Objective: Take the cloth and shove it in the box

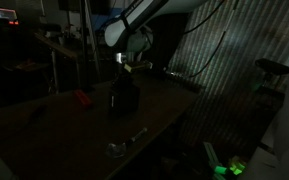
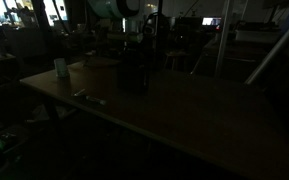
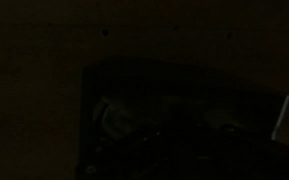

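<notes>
- The room is very dark, so many things are hard to see.
- The counter is long and mostly bare. In an exterior view its near edge runs slanting down, with a drop to the floor past it.
- In an exterior view the counter has lots of open room on the side away from the pale cup.
- The dark box stands upright near the middle of the counter, well back from the edges. It shows in both exterior views.
- A red lump lies on the counter near the box, not touching it. It is too dark to tell if this is the cloth.
- Two small shiny things lie close to the near edge.
- A small pale cup stands upright near the counter edge.
- The white arm reaches down from above, and the jaws hang just over the top of the box.
- I cannot tell how far open the jaws are or if they hold anything.
- The wrist view shows only a dark boxy shape.
</notes>
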Controlling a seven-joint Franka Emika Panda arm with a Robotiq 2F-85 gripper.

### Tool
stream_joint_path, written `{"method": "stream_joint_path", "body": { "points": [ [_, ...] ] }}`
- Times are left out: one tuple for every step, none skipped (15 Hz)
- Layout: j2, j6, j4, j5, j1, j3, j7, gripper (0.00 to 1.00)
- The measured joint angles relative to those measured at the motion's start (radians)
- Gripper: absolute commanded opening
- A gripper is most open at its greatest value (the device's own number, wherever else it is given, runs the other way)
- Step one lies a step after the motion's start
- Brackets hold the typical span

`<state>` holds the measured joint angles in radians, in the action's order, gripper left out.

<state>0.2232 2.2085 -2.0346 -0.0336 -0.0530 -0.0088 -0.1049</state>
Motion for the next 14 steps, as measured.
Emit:
{"method": "stream_joint_path", "body": {
  "points": [
    [-0.034, 0.000, -0.014, -0.001, 0.007, 0.002, 0.000, 0.00],
    [-0.070, -0.001, -0.028, -0.002, 0.014, 0.003, 0.000, 0.00],
    [-0.108, -0.002, -0.042, -0.003, 0.021, 0.004, 0.000, 0.00],
    [-0.144, -0.005, -0.056, -0.005, 0.026, 0.005, 0.000, 0.00],
    [-0.181, -0.008, -0.069, -0.005, 0.029, 0.005, 0.000, 0.00],
    [-0.216, -0.013, -0.082, -0.006, 0.029, 0.005, 0.000, 0.10],
    [-0.251, -0.021, -0.093, -0.006, 0.029, 0.005, 0.000, 0.27],
    [-0.282, -0.028, -0.104, -0.006, 0.029, 0.004, 0.000, 0.07],
    [-0.302, -0.033, -0.111, -0.005, 0.029, 0.004, 0.000, 0.16],
    [-0.306, -0.034, -0.114, -0.005, 0.029, 0.004, 0.000, 0.23],
    [-0.300, -0.034, -0.115, -0.005, 0.029, 0.004, 0.000, 0.26],
    [-0.290, -0.033, -0.115, -0.005, 0.029, 0.004, 0.000, 0.27],
    [-0.282, -0.032, -0.115, -0.005, 0.029, 0.004, 0.000, 0.27],
    [-0.277, -0.031, -0.114, -0.005, 0.029, 0.004, 0.000, 0.27]
  ]
}}
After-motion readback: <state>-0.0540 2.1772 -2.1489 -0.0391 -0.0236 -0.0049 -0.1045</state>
